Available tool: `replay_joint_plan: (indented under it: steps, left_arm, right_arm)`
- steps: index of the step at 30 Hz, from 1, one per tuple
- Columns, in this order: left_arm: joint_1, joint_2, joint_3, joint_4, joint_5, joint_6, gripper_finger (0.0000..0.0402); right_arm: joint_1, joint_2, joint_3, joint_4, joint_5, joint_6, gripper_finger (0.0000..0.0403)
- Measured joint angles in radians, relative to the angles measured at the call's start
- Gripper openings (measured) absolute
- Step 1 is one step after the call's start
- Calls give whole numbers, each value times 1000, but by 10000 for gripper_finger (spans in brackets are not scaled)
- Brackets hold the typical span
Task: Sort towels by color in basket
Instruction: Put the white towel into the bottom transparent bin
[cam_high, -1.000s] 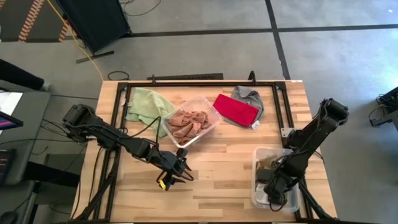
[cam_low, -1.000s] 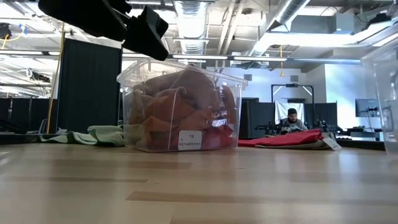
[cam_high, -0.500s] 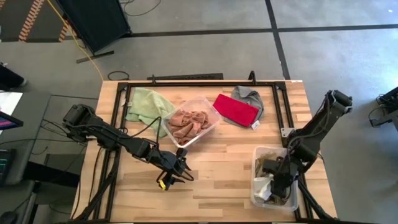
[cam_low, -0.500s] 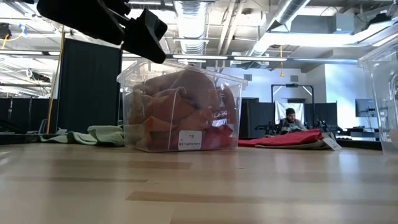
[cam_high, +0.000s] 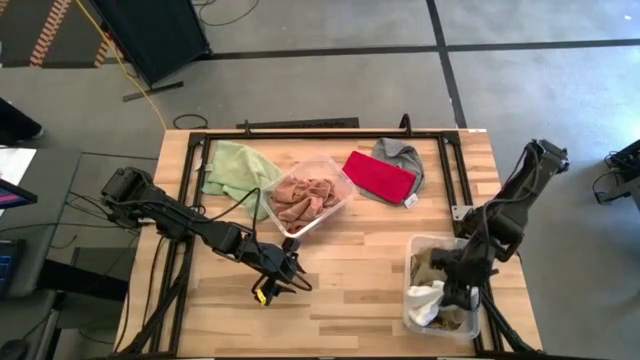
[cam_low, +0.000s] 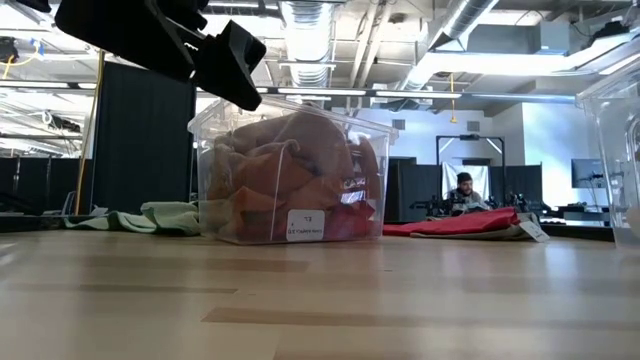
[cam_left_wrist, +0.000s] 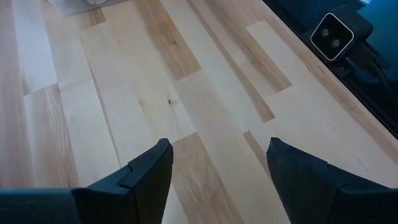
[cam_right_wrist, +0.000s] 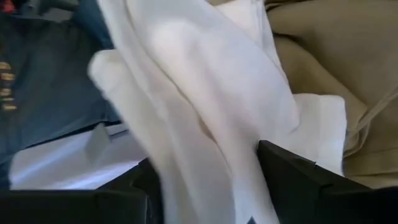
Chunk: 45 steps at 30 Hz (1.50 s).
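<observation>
Right bin cut off

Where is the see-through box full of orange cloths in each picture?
High view: the clear box sits mid-table, at the back.
Low view: the same box stands left of centre.
Left wrist view: only a pale corner at the top edge, too little to tell.
Right wrist view: not in it.
Shared landmark: the pale green towel beside it.

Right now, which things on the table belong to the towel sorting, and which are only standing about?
Belong to the job:
- pale green towel
- red towel lying on the grey towel
- rust-orange towels in the middle bin
- white towel and tan towel in the right bin
- right gripper, over that bin

Just about:
- black frame at the table's far edge
- left gripper, open over bare wood
</observation>
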<state>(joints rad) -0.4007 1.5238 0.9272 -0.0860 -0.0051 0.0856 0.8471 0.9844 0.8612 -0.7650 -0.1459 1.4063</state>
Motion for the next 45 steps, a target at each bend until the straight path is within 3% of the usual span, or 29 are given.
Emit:
replay_joint_plan:
  steps: [11,19,27,32,37,45]
  left_arm:
    - [0,0,0,0,-1,-17,249]
    - [0,0,0,-7,-1,-19,249]
    - [0,0,0,-8,-2,-14,249]
    - [0,0,0,-31,-19,-18,249]
    - [0,-2,0,-69,-53,-25,249]
    - [0,-2,47,-217,-96,-42,249]
  right_arm:
    - [0,-39,2,-67,64,10,239]
    - [0,167,2,-132,70,-2,225]
    - [2,415,7,-179,112,-37,175]
    - [1,494,9,-142,94,-91,155]
    - [-12,459,38,-185,76,-98,153]
    - [-25,300,195,-317,108,-106,153]
